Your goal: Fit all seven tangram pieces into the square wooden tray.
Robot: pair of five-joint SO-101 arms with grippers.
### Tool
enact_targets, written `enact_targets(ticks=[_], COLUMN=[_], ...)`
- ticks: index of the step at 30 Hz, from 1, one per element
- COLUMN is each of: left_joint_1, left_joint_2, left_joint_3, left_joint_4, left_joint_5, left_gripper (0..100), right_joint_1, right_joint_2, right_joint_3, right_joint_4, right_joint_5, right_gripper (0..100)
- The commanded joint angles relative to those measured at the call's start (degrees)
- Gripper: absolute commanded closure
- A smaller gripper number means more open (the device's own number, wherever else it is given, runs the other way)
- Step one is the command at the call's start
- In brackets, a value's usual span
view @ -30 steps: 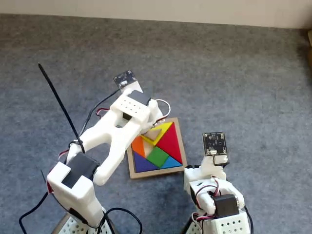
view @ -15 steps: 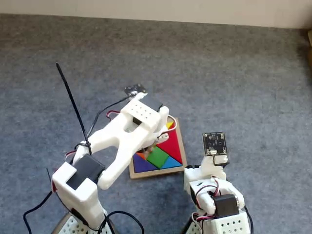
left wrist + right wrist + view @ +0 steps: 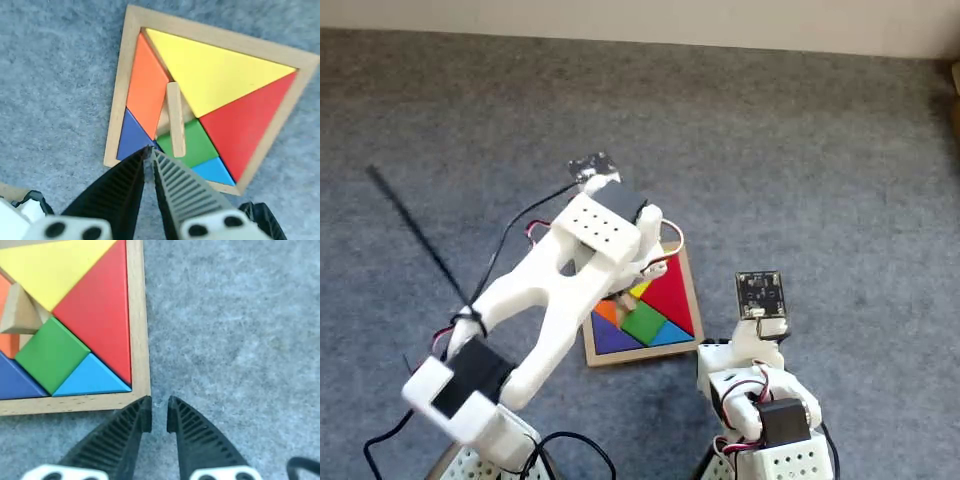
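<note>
The square wooden tray (image 3: 131, 60) holds yellow (image 3: 215, 72), red (image 3: 245, 125), orange (image 3: 147, 90), dark blue (image 3: 132, 140), green (image 3: 192, 145) and light blue (image 3: 215, 170) pieces lying flat. A plain wooden triangle (image 3: 175, 117) stands on edge in the gap between orange, yellow and green; it is tilted, not seated (image 3: 20, 312). My left gripper (image 3: 150, 151) hangs shut and empty above the orange piece and the plain wooden triangle, near the tray's left side. My right gripper (image 3: 159, 412) is shut but for a slim gap, holding nothing, just off the tray's rim (image 3: 135, 315) by the light blue piece (image 3: 90, 377).
Grey carpet (image 3: 800, 150) surrounds the tray (image 3: 688, 280) on all sides. The left arm's white wrist (image 3: 605, 235) covers the tray's far left part in the high view. The right arm (image 3: 760, 400) sits folded beside the tray's near right corner.
The left arm's wrist shifted a little over the tray, and the plain wooden triangle still shows. The right arm has stayed still.
</note>
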Motion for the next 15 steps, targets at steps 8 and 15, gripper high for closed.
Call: enact_targets(ticks=[8,15], left_joint_1=[1.63,2.15], left_joint_2=[-5.58,-5.49], left_joint_3=[9.36,13.32], left_joint_4=[-21.19,-24.18], left_joint_5=[-4.31,-4.40], left_gripper=[99,99], right_joint_1=[0.40,0.40], right_joint_2=[-1.45,-1.45], right_joint_3=[8.13,8.13], right_joint_4=[0.66,0.66], right_joint_5=[-0.18,-0.18], right_gripper=[93.6,93.6])
